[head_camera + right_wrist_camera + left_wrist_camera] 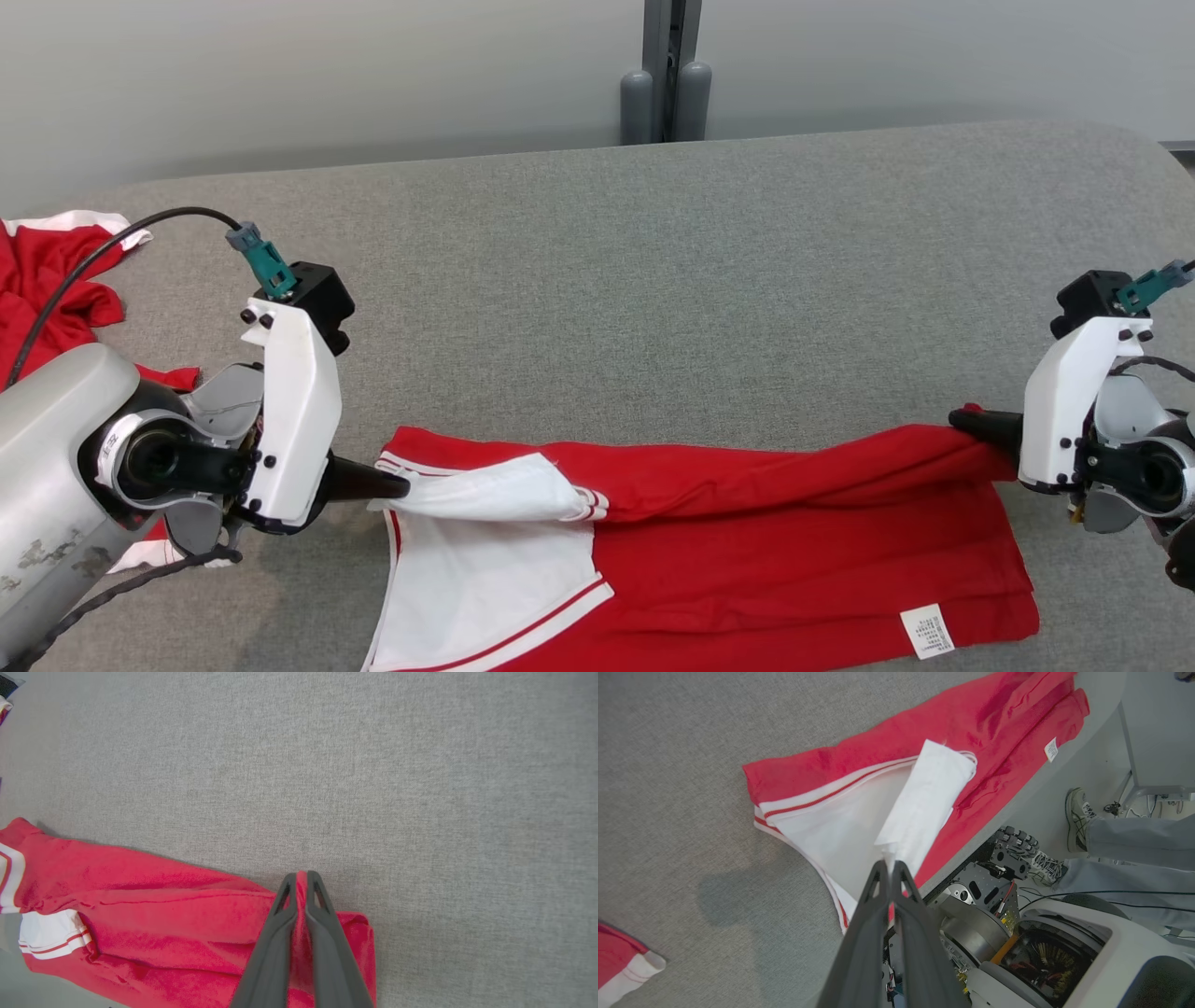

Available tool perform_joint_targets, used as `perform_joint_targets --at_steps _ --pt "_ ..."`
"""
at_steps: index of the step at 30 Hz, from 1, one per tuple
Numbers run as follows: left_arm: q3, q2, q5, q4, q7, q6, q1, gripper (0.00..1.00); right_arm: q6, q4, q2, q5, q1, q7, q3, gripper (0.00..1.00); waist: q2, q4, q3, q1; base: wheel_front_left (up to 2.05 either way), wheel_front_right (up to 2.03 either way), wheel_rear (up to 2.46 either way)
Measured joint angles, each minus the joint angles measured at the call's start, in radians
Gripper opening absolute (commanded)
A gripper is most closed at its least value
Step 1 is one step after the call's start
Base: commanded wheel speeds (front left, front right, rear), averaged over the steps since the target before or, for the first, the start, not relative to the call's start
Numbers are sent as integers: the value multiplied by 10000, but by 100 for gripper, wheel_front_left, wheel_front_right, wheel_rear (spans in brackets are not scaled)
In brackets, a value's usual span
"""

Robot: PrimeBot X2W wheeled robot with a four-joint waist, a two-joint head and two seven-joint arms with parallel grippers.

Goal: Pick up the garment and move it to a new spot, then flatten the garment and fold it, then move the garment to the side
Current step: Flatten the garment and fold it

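**Both grippers clamp a red-and-white garment along the table's near edge**

Your left gripper (397, 485) is clenched on the white sleeve (495, 495) at the left end of the garment (747, 551). In the left wrist view, its two dark fingers are pinched together on a fold of white cloth. Your right gripper (966, 422) is clamped on a red corner at the opposite end. In the right wrist view, a strip of red cloth sits squeezed between the fingers (322, 933).

The garment stretches between the two grippers across the near part of the grey table (653, 280). Its upper layer is drawn up into a long ridge, while the layer beneath lies flat and reaches towards the near edge. A small white label (927, 632) shows near the lower right corner of the cloth.

A second garment (56, 280), also red and white, lies crumpled at the table's far left behind your left arm, well apart from the one you hold. In the left wrist view, a person's shoe (1078, 816) and grey trouser legs are on the floor past the table's edge, near the robot's base.
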Motion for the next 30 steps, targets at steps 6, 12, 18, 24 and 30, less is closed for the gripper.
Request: perform_joint_targets --at_steps 6,12,18,24,30 --pt "-56 61 -226 -387 188 282 135 0 0 -244 -345 295 9 1216 88 0 0 40 -66 1 0 0 0" --pt "-161 142 -522 -692 453 729 422 0 0 -493 -648 173 18 1987 253 0 0 28 -60 1 0 0 0" --pt "-251 182 -648 -1026 639 909 523 0 0 -585 -702 119 75 2454 414 0 0 13 -7 1 0 0 0" --pt "-401 161 -646 -1141 777 974 666 0 0 -671 -708 123 73 2763 640 0 0 33 40 1 0 0 0" --pt "-468 113 -642 -1149 782 1014 776 0 0 -740 -800 35 21 2863 821 0 0 40 102 1 0 0 0"
